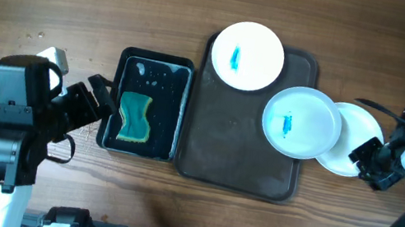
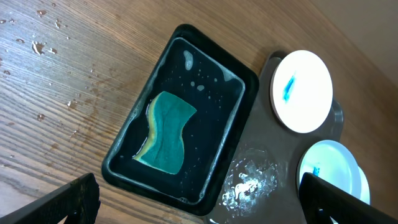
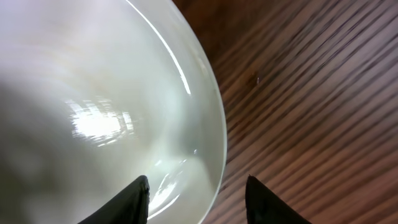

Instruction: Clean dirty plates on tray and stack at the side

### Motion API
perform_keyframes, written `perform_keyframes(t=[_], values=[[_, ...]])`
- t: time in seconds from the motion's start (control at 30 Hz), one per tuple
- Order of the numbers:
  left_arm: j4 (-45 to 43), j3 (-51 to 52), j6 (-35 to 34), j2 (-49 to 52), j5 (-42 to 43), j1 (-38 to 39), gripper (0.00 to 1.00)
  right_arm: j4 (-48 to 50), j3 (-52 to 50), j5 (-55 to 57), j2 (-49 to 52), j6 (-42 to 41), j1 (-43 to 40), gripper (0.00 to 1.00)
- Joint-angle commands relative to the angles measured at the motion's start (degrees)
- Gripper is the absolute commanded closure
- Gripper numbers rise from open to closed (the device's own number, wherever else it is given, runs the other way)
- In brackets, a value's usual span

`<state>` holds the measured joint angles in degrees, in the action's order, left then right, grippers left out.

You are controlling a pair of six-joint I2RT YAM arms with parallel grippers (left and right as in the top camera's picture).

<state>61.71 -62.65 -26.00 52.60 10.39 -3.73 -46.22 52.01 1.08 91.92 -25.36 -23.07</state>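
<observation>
The dark brown tray [image 1: 237, 165] lies at the centre. A white plate with a blue smear [image 1: 247, 55] sits at its top edge. A second smeared plate [image 1: 301, 123] overhangs its right rim and overlaps a plain white plate [image 1: 355, 140] on the table. My right gripper [image 1: 367, 159] is open, its fingers [image 3: 196, 199] astride the rim of the plain plate [image 3: 93, 112]. My left gripper [image 1: 96, 101] is open and empty [image 2: 199, 208] just left of the black sponge tray. The left wrist view shows both smeared plates [image 2: 301, 90] [image 2: 329, 171] and the brown tray [image 2: 261, 143].
A smaller black tray [image 1: 115, 98] holding water and a teal sponge [image 1: 134, 116] stands left of the brown tray, and shows in the left wrist view [image 2: 124, 140] with the sponge [image 2: 165, 134]. A wet patch [image 2: 249, 180] shines on the brown tray. Water drops dot the wooden table [image 2: 43, 46].
</observation>
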Motion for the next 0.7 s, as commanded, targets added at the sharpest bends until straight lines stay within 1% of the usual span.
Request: perform_keyframes(t=[0.0,0.17,0.23,0.33,0.43,0.53,0.67], values=[[-0.13,-0.96,0.72,0.07,0.48,-0.15,0.0,-1.11,2.23,-6.69,-9.77,1.31,0.24,0.49],[-0.13,-0.96,0.72,0.07,0.48,-0.15,0.0,-1.99,2.21,-17.64,-23.04,1.22,1.77,0.49],[-0.13,-0.96,0.72,0.07,0.48,-0.15,0.0,-1.33,2.21,-19.47,-26.93,1.31,3.28,0.49],[-0.13,-0.96,0.72,0.07,0.48,-0.15,0.0,1.03,2.21,-20.26,-32.87,2.32,7.8,0.49],[-0.13,-0.96,0.72,0.07,0.48,-0.15,0.0,2.03,2.21,-20.2,-34.18,6.51,11.98,0.48],[-0.13,-0.96,0.72,0.07,0.48,-0.15,0.0,1.49,2.08,-19.19,-32.3,10.51,15.15,0.46],[-0.13,-0.96,0.72,0.07,0.48,-0.15,0.0,1.46,2.1,-11.15,-27.5,14.49,15.98,0.38]])
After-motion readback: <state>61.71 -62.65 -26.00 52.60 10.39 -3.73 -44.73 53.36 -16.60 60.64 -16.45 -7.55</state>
